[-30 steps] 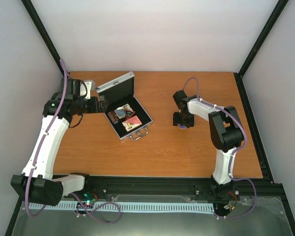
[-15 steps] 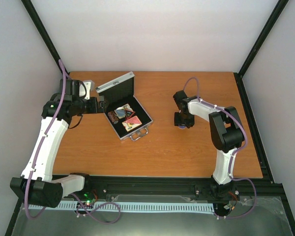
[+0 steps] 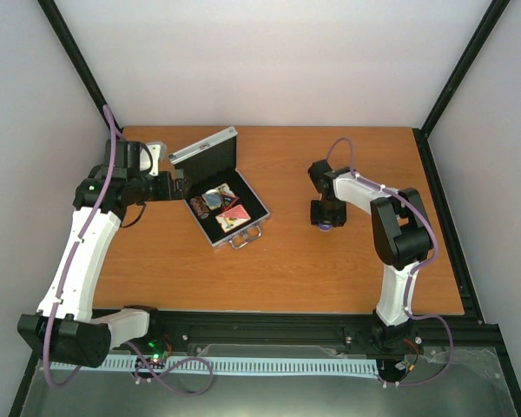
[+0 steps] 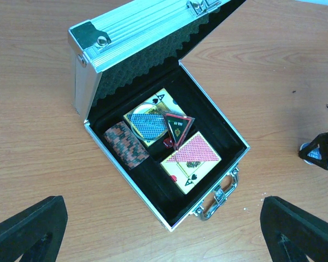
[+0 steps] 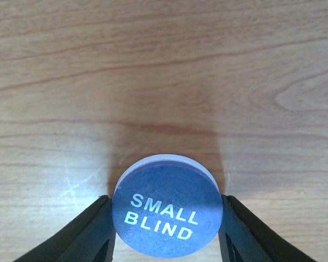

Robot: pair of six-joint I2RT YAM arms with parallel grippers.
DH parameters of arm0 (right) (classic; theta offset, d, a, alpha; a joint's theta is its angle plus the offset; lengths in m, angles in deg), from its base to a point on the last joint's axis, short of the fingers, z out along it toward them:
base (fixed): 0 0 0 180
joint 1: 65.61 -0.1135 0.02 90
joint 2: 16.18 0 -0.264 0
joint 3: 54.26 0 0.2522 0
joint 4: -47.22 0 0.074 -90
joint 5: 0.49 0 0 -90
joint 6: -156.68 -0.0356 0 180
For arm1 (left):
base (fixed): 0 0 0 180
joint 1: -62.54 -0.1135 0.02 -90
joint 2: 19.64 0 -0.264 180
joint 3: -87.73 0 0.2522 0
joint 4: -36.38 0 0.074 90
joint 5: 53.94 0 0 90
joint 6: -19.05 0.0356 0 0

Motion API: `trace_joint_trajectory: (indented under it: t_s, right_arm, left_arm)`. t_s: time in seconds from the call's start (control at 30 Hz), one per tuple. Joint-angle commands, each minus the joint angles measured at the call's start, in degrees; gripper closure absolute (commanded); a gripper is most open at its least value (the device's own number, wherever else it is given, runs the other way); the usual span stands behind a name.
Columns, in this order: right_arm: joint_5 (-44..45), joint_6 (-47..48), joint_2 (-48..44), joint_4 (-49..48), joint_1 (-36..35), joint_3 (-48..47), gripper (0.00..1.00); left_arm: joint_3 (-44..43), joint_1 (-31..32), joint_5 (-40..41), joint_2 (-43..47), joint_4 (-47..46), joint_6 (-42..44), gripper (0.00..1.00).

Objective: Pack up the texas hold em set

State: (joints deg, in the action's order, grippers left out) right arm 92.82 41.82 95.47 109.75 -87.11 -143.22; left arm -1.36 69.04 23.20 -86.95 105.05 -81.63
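Your right fingers (image 5: 90, 234) grip the blue SMALL BLIND disc (image 5: 167, 210) by its edges, with the bare desk (image 5: 153, 65) beyond them. Your left fingers (image 4: 27, 229) stand wide apart. Ahead, between them, the silver case (image 4: 147, 27) sits open, holding the chip stack (image 4: 126, 147), the blue-yellow pack (image 4: 147, 123) and the red pack (image 4: 191, 158).

Seen from above, the contents of the case (image 3: 257, 201) toward the counter's far-left corner are too small to tell apart, the disc (image 3: 327, 227) is mostly hidden under the right gripper (image 3: 325, 222), and the left wrist view cuts off the lid (image 4: 153, 27) and the fingers (image 4: 27, 229) of the left gripper (image 4: 163, 201).
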Motion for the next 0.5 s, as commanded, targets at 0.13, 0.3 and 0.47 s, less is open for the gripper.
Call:
trace_joint_trajectory:
  t_s: [0.13, 0.3, 0.47]
  right_arm:
    - [-1.9, -0.8, -1.4, 7.1, -3.3, -10.8, 0.58]
    - [-3.1, -1.7, 2.5, 9.1, -7.4, -18.9, 0.58]
    - [-4.9, -3.1, 9.5, 10.4, -12.3, -29.1, 0.58]
  left_arm:
    - [-0.2, 0.1, -0.1, 0.7, -0.4, 0.0, 0.00]
    - [-0.6, 0.1, -0.1, 0.6, -0.4, 0.0, 0.00]
    - [-1.3, 0.1, 0.0, 0.3, -0.3, 0.0, 0.00]
